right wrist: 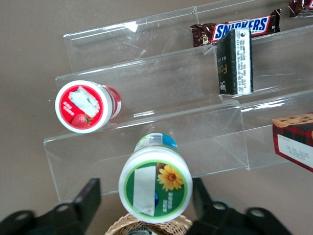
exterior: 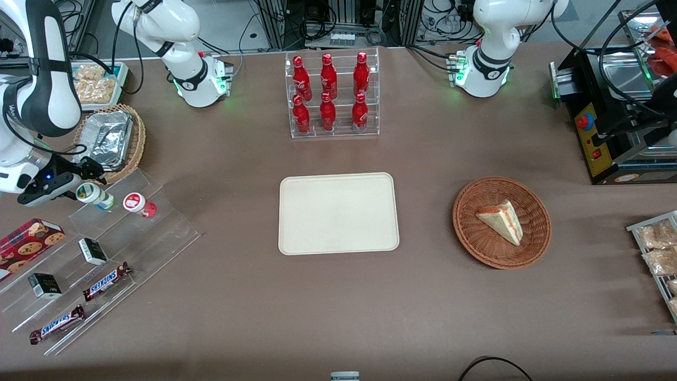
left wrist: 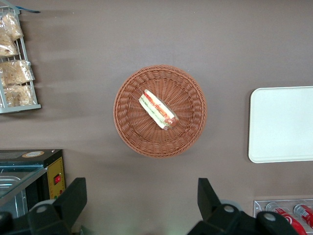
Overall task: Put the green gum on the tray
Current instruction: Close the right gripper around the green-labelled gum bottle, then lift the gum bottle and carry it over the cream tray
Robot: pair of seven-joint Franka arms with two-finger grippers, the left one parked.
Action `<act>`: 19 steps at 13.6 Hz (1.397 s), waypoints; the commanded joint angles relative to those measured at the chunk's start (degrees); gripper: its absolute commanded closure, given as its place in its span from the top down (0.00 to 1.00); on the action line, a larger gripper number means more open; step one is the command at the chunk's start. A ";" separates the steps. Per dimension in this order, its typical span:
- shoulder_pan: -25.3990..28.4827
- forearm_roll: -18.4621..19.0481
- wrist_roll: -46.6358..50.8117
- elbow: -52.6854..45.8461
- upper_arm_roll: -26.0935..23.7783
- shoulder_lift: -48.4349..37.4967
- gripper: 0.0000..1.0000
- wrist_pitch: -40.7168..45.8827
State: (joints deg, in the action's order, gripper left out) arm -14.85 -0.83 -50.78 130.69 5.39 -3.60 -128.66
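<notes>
The green gum [exterior: 95,196] is a small white bottle with a green-and-white lid. It stands tilted on the top step of a clear acrylic stand, beside a similar bottle with a red lid [exterior: 138,204]. My right gripper [exterior: 83,184] is at the gum, at the working arm's end of the table. In the right wrist view the gripper [right wrist: 145,197] is open, with its two fingers [right wrist: 88,198] on either side of the gum [right wrist: 155,182] and a gap showing beside the lid. The cream-beige tray [exterior: 338,213] lies bare at the table's middle, and its edge also shows in the left wrist view [left wrist: 283,122].
The acrylic stand [exterior: 153,233] also holds Snickers bars [exterior: 106,281], small black boxes [exterior: 92,251] and a cookie box [exterior: 29,241]. A wicker basket with a foil tray [exterior: 113,138] sits close to the gripper. A cola bottle rack [exterior: 330,95] and a sandwich basket [exterior: 501,222] stand elsewhere.
</notes>
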 commanded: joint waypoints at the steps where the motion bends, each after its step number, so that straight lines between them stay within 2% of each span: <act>1: -0.18 0.30 -0.64 0.79 0.06 -0.53 0.00 -1.42; 7: 0.44 0.30 -0.37 -2.01 -0.29 -0.97 0.00 1.21; 10: 0.87 0.21 0.24 -10.08 -0.73 -0.01 0.00 11.55; 13: 4.82 0.04 3.03 -19.21 -0.73 1.66 0.00 19.47; 16: 11.49 0.03 12.95 -26.87 -0.73 3.07 0.00 27.57; 19: 19.92 -0.40 25.42 -29.70 -0.73 3.60 0.00 30.04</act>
State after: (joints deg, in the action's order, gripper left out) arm 0.88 -0.91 -31.88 104.67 4.22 -2.10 -101.27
